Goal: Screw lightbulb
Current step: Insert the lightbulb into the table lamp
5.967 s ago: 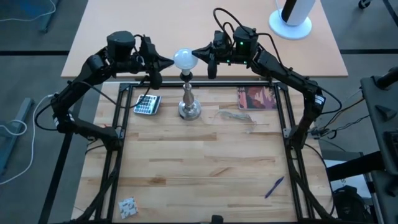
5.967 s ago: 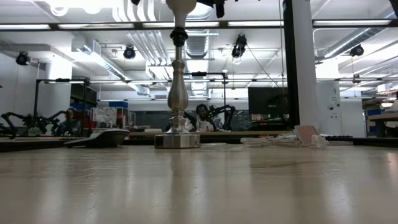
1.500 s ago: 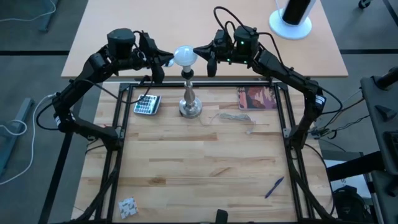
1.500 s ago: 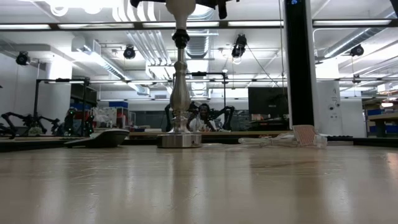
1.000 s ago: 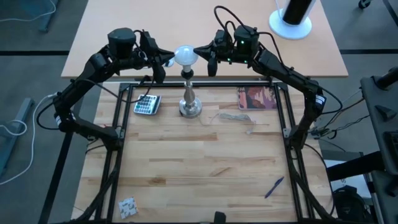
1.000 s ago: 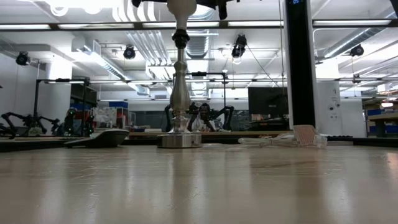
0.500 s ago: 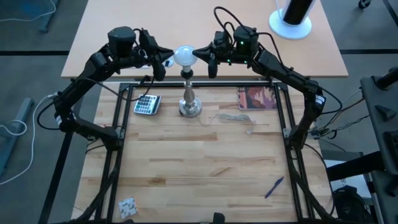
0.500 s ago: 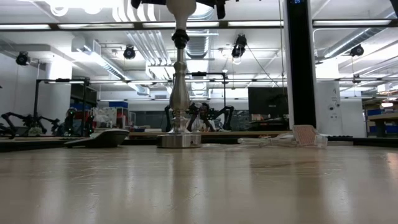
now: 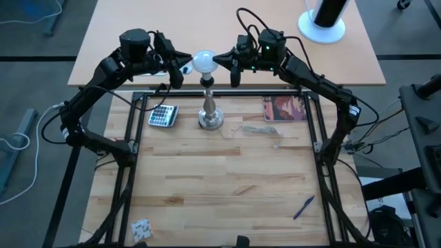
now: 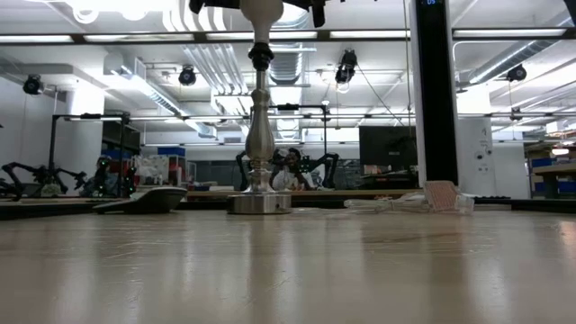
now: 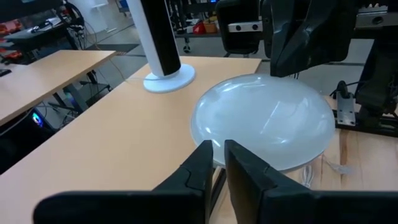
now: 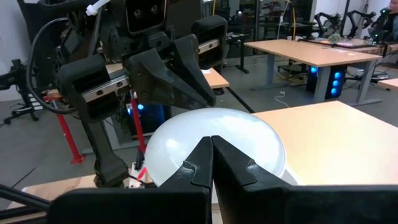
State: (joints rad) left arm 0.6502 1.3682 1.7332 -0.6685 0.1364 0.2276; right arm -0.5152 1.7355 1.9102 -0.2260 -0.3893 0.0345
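The white frosted lightbulb (image 9: 204, 63) sits base-down in the black socket (image 10: 261, 56) atop the silver stand (image 9: 209, 110), whose round foot rests on the table's far part. My left gripper (image 9: 187, 67) is level at the bulb's left side, with a narrow gap between its fingers (image 11: 205, 155) and nothing in it. My right gripper (image 9: 219, 58) is shut and level at the bulb's right side. In the wrist views the bulb (image 11: 264, 121) (image 12: 217, 146) fills the space just past each pair of fingertips. My left gripper comes level from the table's left, its tips at the bulb's lower left side (image 11: 214, 134); I cannot tell whether they touch. My right gripper has its shut fingertips (image 12: 205, 155) against the bulb's right side (image 9: 214, 60), coming level from the table's right. The bulb stands upright in the socket.
A calculator (image 9: 163, 115) lies left of the stand. A loose cord (image 9: 262, 129) and a reddish booklet (image 9: 284, 109) lie to its right. A pen (image 9: 304, 207) and a small card (image 9: 141, 229) lie near the front edge. A white cylinder on a round base (image 9: 324, 21) stands beyond.
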